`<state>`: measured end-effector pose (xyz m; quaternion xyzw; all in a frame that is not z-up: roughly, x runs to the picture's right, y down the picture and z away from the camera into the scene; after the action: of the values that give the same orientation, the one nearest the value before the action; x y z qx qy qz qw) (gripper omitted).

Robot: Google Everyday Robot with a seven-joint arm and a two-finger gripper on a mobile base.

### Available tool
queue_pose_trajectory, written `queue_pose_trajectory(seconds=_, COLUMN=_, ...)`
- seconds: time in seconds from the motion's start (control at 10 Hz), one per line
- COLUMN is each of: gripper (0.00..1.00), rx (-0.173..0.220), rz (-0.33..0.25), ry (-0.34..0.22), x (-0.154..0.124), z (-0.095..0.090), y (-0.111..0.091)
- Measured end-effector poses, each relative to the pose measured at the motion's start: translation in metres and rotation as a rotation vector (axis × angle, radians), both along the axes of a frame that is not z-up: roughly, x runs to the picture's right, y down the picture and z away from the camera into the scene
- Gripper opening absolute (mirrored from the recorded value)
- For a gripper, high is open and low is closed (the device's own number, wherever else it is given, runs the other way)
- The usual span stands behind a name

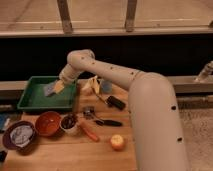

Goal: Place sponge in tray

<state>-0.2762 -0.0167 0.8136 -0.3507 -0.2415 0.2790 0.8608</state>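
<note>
Camera view: wooden table point(65, 152) seen from the near side, a white robot arm point(125, 80) reaching from the right across to the far left.
Gripper: the gripper point(56, 87) hangs over the tray at the far left, its fingers pressed together and pinching the sponge.
Sponge: the sponge point(50, 89), a small blue-grey block, sits at the gripper's tip, on its left and slightly lower side, touching the fingers; it is above the inside of the tray, right of the tray's middle. Whether it touches the tray floor cannot be told.
Tray: the green tray point(31, 100) lies at the far left of the table, long side across, its rim raised and its flat bottom showing left of the sponge.
Bowls: a reddish-brown bowl point(48, 123) stands near the tray's near edge; a darker bowl point(20, 135) with a whitish-grey wad of paper in it stands left of it, at the table's left edge.
Cup: a small white cup point(69, 124) with dark contents stands just right of the reddish-brown bowl.
Middle of table: a black rectangular object point(116, 103) lies right of centre; a dark elongated object point(108, 122) lies nearer; an orange-red stick-shaped thing point(90, 132) lies beside the cup.
Fruit: a round yellowish fruit point(118, 142) rests near the right edge, well apart from the tray.
Far side: a yellowish object point(92, 85) and a small blue cup point(105, 86) sit just right of the tray, under the arm.
</note>
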Motion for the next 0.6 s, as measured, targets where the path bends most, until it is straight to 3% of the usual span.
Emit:
queue_pose_trajectory(seconds=0.3, gripper=0.03, rx=0.003, rz=-0.027, ry=-0.087, x=-0.022, z=0.008, y=-0.002)
queue_pose_trajectory(seconds=0.6, gripper=0.01, rx=0.016, rz=-0.038, ry=-0.109, x=-0.026, z=0.006, y=-0.002)
